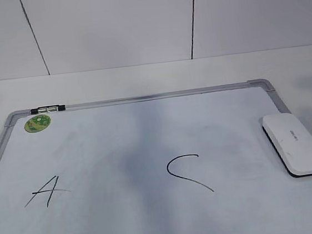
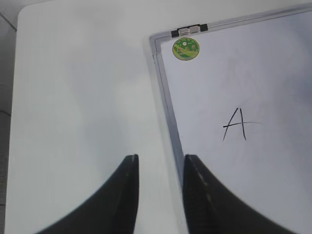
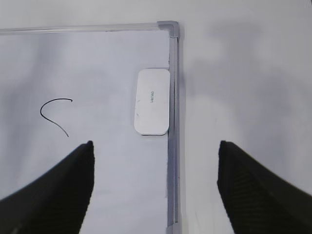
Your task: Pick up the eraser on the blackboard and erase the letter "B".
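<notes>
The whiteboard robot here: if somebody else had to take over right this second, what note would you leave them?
Left gripper: open, empty, hanging over the blackboard's left frame edge, near the "A".
Right gripper: wide open, empty, above the board's right edge, with the eraser just ahead of it.
Eraser: lying flat on the board against the right frame, not held.
Letters: only the "A" and a "C" show; between them is a grey smudge and no letter "B".
Done: the "B" looks erased and the eraser is set down.
Left: seemingly nothing, beyond checking the smudge.
</notes>
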